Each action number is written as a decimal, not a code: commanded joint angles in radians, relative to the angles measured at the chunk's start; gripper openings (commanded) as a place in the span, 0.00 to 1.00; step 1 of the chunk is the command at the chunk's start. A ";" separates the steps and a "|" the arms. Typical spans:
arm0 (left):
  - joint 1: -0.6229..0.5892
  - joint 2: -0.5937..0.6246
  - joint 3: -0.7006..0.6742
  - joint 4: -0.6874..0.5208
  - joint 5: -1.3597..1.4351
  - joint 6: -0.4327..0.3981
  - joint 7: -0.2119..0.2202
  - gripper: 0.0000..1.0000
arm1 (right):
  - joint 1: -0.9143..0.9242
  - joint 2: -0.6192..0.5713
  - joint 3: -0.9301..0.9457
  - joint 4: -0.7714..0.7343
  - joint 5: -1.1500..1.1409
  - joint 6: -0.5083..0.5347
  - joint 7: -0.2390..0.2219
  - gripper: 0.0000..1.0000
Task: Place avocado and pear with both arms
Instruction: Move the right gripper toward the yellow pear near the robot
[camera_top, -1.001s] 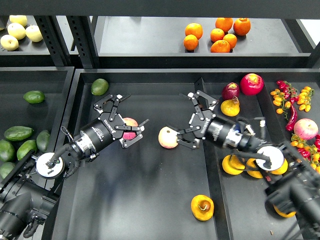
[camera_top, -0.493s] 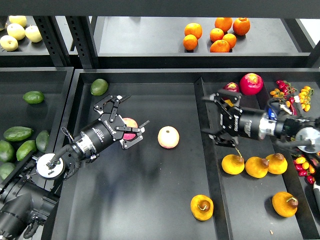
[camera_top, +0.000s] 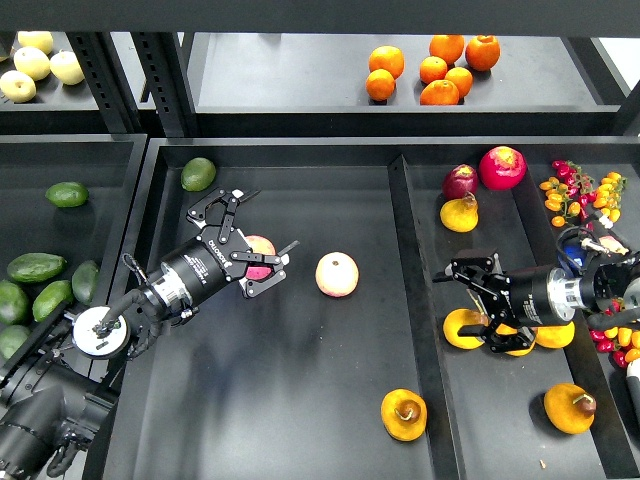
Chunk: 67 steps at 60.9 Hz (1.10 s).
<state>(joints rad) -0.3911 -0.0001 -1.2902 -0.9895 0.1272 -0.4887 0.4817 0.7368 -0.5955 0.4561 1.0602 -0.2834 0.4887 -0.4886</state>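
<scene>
A squat orange-yellow pear (camera_top: 404, 414) with a brown stem lies at the front of the middle tray (camera_top: 300, 420). More pears lie in the right tray, one (camera_top: 461, 330) right under my right gripper (camera_top: 464, 308), which is open with its jaws spread over it. Dark green avocados lie in the left tray, one elongated (camera_top: 37, 266) and one further back (camera_top: 67, 193). My left gripper (camera_top: 250, 244) is open in the middle tray, one of its jaws over a pink-yellow apple (camera_top: 263, 254).
A second apple (camera_top: 337, 274) lies free mid-tray. A rounder, lighter green fruit (camera_top: 198, 173) sits at the tray's back left. Red fruits (camera_top: 502, 167) and small tomatoes (camera_top: 578, 195) fill the right tray's back. Oranges (camera_top: 440, 72) and yellow apples (camera_top: 35, 62) are on the shelf.
My right gripper moved away from the middle apple, crossed into the right tray and came forward over the pears. The left arm has not moved.
</scene>
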 joint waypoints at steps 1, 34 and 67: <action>0.000 0.000 -0.001 -0.001 0.000 0.000 0.000 0.99 | 0.009 -0.016 -0.046 0.017 -0.002 0.000 0.000 0.99; 0.000 0.000 -0.001 0.003 0.000 0.000 -0.002 0.99 | -0.056 0.040 -0.149 0.004 -0.089 0.000 0.000 0.99; 0.000 0.000 -0.001 0.000 0.000 0.000 -0.002 0.99 | -0.125 0.169 -0.145 -0.066 -0.141 0.000 0.000 0.99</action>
<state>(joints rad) -0.3911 0.0000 -1.2917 -0.9894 0.1275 -0.4887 0.4801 0.6231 -0.4446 0.3088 1.0092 -0.4160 0.4887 -0.4887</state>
